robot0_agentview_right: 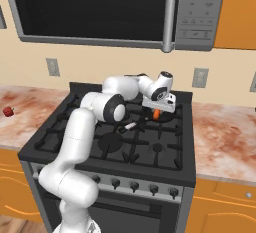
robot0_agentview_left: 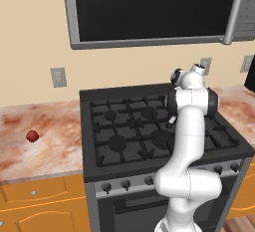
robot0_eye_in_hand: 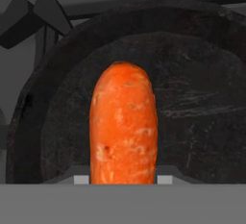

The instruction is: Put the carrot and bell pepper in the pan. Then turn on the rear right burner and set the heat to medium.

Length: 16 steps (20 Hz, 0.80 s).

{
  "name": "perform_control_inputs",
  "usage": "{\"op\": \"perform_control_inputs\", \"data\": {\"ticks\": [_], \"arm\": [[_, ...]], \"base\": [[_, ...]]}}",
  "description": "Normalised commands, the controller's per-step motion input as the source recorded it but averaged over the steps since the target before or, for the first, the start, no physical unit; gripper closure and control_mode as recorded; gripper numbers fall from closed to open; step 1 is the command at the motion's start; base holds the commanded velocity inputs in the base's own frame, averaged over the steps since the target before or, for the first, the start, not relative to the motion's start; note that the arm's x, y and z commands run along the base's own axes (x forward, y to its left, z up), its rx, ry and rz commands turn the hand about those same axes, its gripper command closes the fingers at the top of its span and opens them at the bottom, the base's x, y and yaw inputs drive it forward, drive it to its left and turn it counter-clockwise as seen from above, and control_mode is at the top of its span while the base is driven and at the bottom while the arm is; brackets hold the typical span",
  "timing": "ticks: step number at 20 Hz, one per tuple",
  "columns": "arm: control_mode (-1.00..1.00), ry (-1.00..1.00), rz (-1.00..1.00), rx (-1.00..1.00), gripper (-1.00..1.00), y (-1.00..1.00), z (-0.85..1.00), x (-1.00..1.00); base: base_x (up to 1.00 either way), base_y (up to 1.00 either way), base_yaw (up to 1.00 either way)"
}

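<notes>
Carrot [robot0_eye_in_hand: 123, 127] gripped in closed end effector [robot0_agentview_right: 157, 113], above pan [robot0_eye_in_hand: 202, 117], well inside its rim.

A cream wall [robot0_agentview_left: 35, 37] carries pale outlet plates [robot0_agentview_left: 58, 77] above a reddish marble counter [robot0_agentview_left: 55, 131] on both sides of a black gas stove [robot0_agentview_right: 120, 142]. A steel-framed microwave [robot0_agentview_right: 100, 7] with a dial panel [robot0_agentview_right: 202, 2] hangs overhead. Orange cabinet fronts [robot0_agentview_left: 40, 201] run below, and wood floor [robot0_agentview_left: 241, 223] shows beside them.

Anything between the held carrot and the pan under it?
Nothing: in the hand view the carrot, clamped in the gripper, hangs straight over the bare pan floor.
</notes>
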Motion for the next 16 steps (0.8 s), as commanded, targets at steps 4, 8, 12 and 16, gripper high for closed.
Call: {"op": "perform_control_inputs", "data": {"ticks": [4,8,12,16], "arm": [[-1.0,0.0,0.0,0.0,1.0,0.0,0.0,0.0],[-1.0,0.0,0.0,0.0,-1.0,0.0,0.0,0.0],[-1.0,0.0,0.0,0.0,-1.0,0.0,0.0,0.0],[-1.0,0.0,0.0,0.0,-1.0,0.0,0.02,0.0]], "base": [[0.0,0.0,0.0],[0.0,0.0,0.0],[0.0,0.0,0.0],[0.0,0.0,0.0]]}}
